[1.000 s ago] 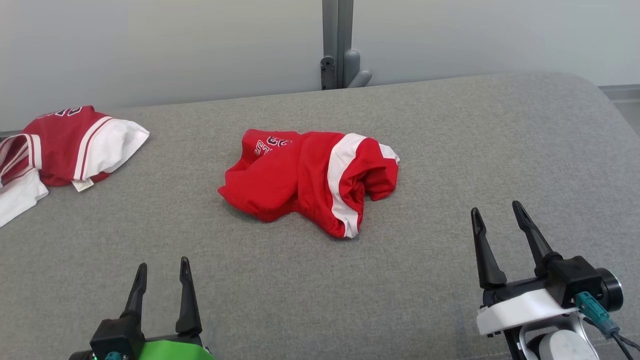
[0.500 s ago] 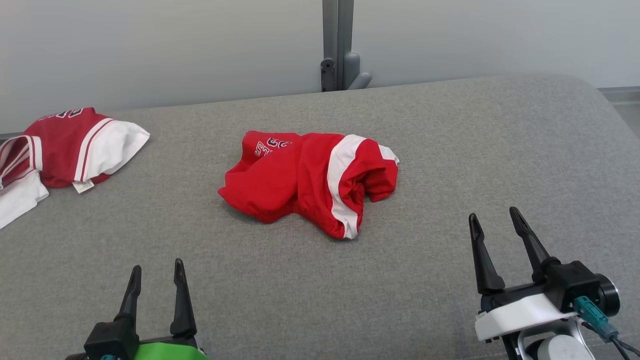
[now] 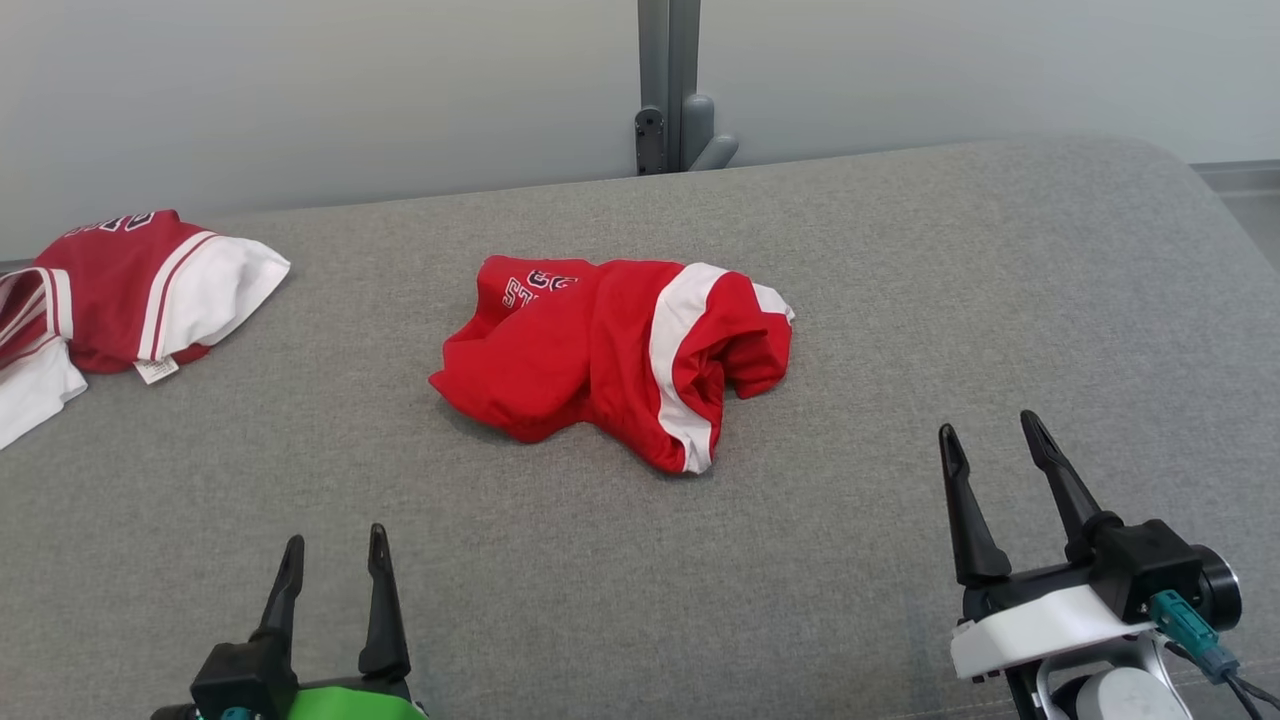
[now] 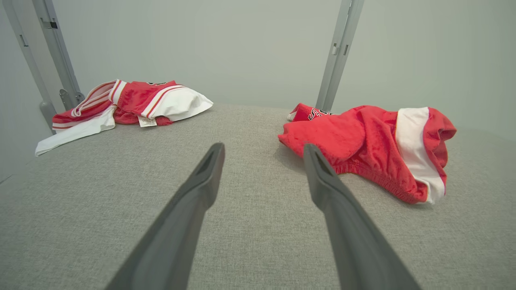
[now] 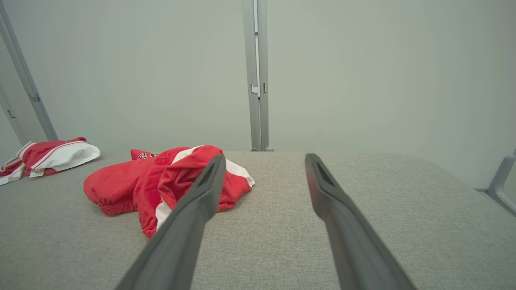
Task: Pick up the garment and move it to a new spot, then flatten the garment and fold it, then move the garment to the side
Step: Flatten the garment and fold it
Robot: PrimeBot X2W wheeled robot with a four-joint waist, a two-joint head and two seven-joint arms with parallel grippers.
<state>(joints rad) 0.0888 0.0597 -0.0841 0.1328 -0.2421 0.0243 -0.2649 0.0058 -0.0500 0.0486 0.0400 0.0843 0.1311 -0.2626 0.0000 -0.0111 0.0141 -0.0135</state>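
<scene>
In the head view, the garment [image 3: 610, 365], a crumpled red piece with a broad white stripe and dark lettering, is lying mid-frame on the grey woven worktop [image 3: 900, 280], not yet lifted. The left gripper [image 3: 335, 535] at lower left and the right gripper [image 3: 988, 423] at lower right are hovering short of it, jaws spread wide and holding nothing, probably readying a first pick. A second red-and-white garment [image 3: 130, 290] is sitting at the left edge.

In the left wrist view, the soft, bunched garment is showing right of the fingers, its gathered hem facing them.

In the right wrist view, it is lying left of centre, partly behind one dark tapered finger.
</scene>
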